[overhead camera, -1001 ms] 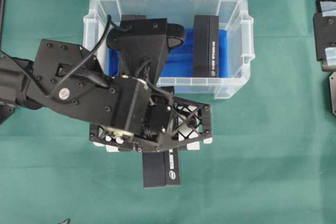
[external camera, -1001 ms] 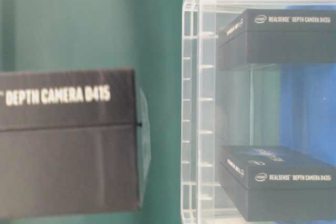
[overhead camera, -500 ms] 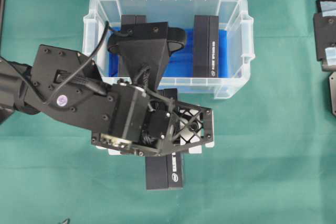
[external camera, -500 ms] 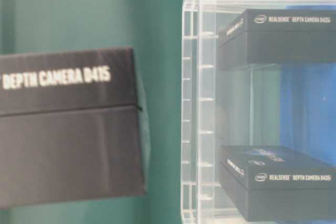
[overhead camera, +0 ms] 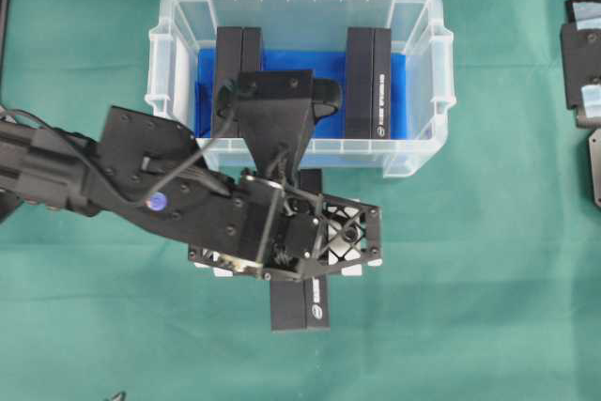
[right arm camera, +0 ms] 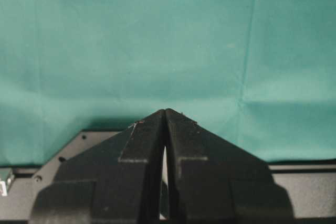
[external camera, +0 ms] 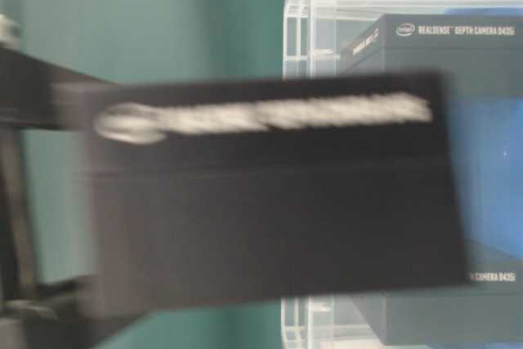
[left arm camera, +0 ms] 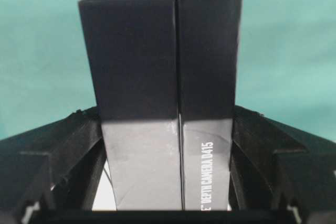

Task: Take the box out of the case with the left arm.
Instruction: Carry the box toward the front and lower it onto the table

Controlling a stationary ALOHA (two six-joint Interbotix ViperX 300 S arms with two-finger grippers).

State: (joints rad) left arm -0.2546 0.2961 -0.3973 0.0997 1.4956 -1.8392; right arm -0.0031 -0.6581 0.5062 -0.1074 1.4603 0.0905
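Left wrist: box (left arm camera: 163, 77) clamped between left tool (left arm camera: 167, 145) fingers.

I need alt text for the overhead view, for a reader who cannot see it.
The left gripper holds a black box over the green cloth, just outside the clear case. Two more black boxes stand inside the case on its blue lining.

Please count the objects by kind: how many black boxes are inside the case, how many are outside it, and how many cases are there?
Black boxes inside the case: 2, the left box and the right box
Black boxes outside the case: 1, the held box, gripped by the left gripper
Clear plastic case: 1
Total: 4
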